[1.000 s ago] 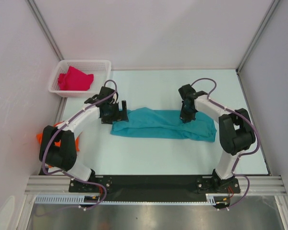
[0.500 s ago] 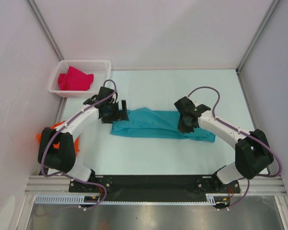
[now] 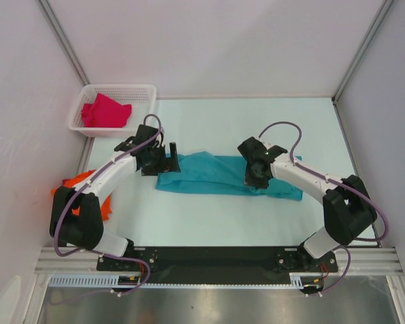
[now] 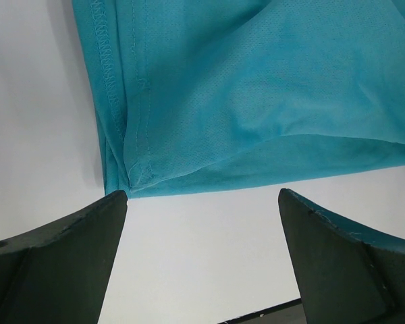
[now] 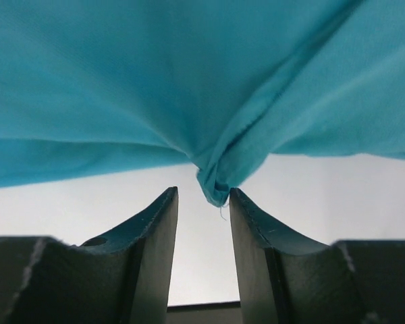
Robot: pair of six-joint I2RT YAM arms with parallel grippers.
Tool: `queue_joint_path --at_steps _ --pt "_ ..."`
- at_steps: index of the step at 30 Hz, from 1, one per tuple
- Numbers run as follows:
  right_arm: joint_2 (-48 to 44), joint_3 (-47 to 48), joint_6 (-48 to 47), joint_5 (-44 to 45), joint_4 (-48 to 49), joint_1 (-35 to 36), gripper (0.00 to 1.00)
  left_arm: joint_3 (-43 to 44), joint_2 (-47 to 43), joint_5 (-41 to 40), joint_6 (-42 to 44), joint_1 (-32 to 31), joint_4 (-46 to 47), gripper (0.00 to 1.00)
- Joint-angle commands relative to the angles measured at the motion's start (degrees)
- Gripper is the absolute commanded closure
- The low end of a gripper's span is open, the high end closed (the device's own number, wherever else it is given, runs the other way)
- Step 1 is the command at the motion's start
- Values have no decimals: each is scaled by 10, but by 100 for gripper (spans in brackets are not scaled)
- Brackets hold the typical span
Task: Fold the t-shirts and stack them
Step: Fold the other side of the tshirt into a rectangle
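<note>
1. Fingers (image 4: pixel 61 256) of the left hand (image 3: pixel 171 160) stand spread as wide as they go and hold nothing. In the left wrist view they frame bare table (image 3: pixel 256 121). The stitched hem corner of the teal-blue t-shirt (image 3: pixel 212 172) lies just past the fingertip at lower left of that view. I cannot tell whether cloth and fingertip touch.
2. The right hand (image 3: pixel 254 179) has its jaws parted by only a narrow gap. In the right wrist view a gathered nub of teal cloth hangs at the mouth of that gap. It brushes the finger (image 5: pixel 253 236) on the right of the frame and is not clamped.
3. The left arm (image 3: pixel 115 169) curves up from the lower left, and its hand is low at the shirt's left end. The right arm (image 3: pixel 304 177) reaches in from the lower right, and its hand points down onto the shirt right of its middle.
4. The teal-blue t-shirt lies as a long folded band across the centre of the table, with its right end near the right arm's forearm.
5. The magenta-red t-shirt (image 3: pixel 106 111) sits crumpled in the white basket (image 3: pixel 118 86) at upper left. The orange t-shirt (image 3: pixel 71 183) shows at the left edge of the frame, partly hidden behind the left arm.
6. Bare table shows above and below the teal band, with more of it above. The basket is near the left hand, up and to its left.
</note>
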Motion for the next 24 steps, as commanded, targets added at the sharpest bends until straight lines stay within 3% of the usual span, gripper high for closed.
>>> queue_joint_path --at_steps 1,12,19,24 --pt "37 77 -28 51 -6 -6 57 -2 -25 5 6 3 9 0" --pt "120 156 -96 61 2 -104 57 -3 -28 7 13 16 7 0" --pt "130 123 -106 64 14 -138 57 -5 -26 15 22 29 10 0" --pt "80 71 -95 73 10 -136 57 -7 -24 23 25 37 14 0"
